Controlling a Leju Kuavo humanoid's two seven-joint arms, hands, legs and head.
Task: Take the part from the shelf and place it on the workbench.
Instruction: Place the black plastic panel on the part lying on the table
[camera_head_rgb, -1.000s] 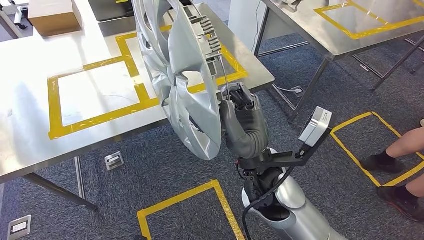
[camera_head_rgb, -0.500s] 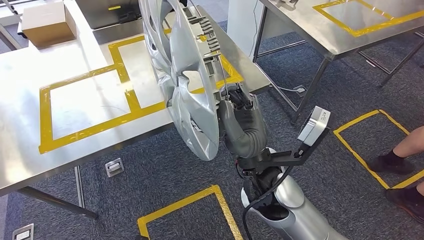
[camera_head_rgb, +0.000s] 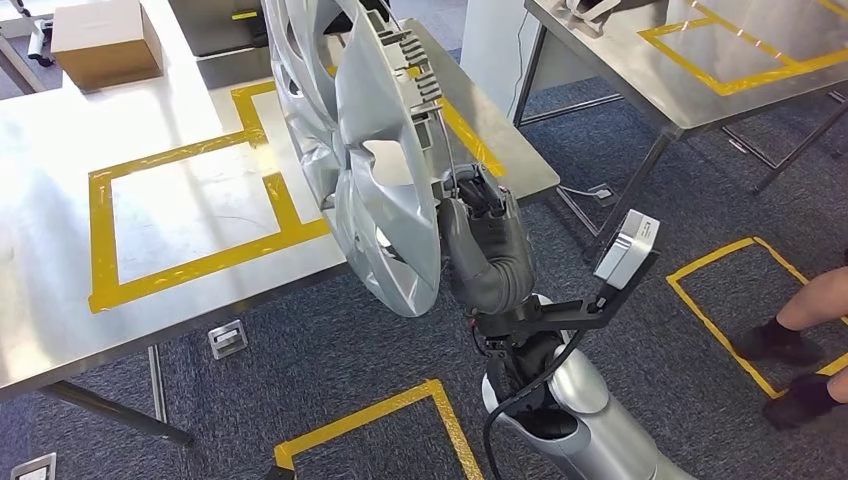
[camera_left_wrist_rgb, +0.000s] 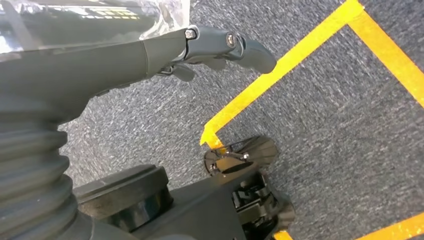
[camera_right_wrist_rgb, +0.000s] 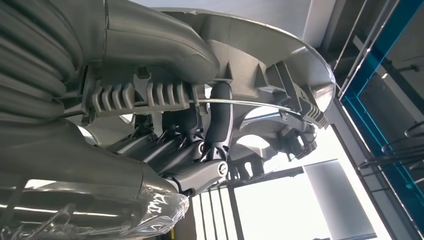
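Observation:
The part is a large silver wheel cover (camera_head_rgb: 370, 150), held upright on edge above the near edge of the steel workbench (camera_head_rgb: 60, 320). My right hand (camera_head_rgb: 480, 225) grips its rim from behind, at its lower right. In the right wrist view the dark fingers (camera_right_wrist_rgb: 218, 120) hook over the ribbed back of the wheel cover (camera_right_wrist_rgb: 280, 65). A yellow taped rectangle (camera_head_rgb: 100, 240) marks the bench top to the left of the cover. My left hand (camera_left_wrist_rgb: 210, 45) hangs over the carpet with its fingers stretched out and nothing in them.
A cardboard box (camera_head_rgb: 105, 40) sits at the bench's far left. A second steel table (camera_head_rgb: 640, 70) with yellow tape stands at the right. A person's legs (camera_head_rgb: 800, 330) are at the right edge beside a taped floor square (camera_head_rgb: 700, 270). Another taped square (camera_head_rgb: 370, 420) lies below me.
The whole picture has shifted a little, so the camera has moved. The wheel cover stays in my right hand's grip in the same pose. The person's legs have moved at the right edge.

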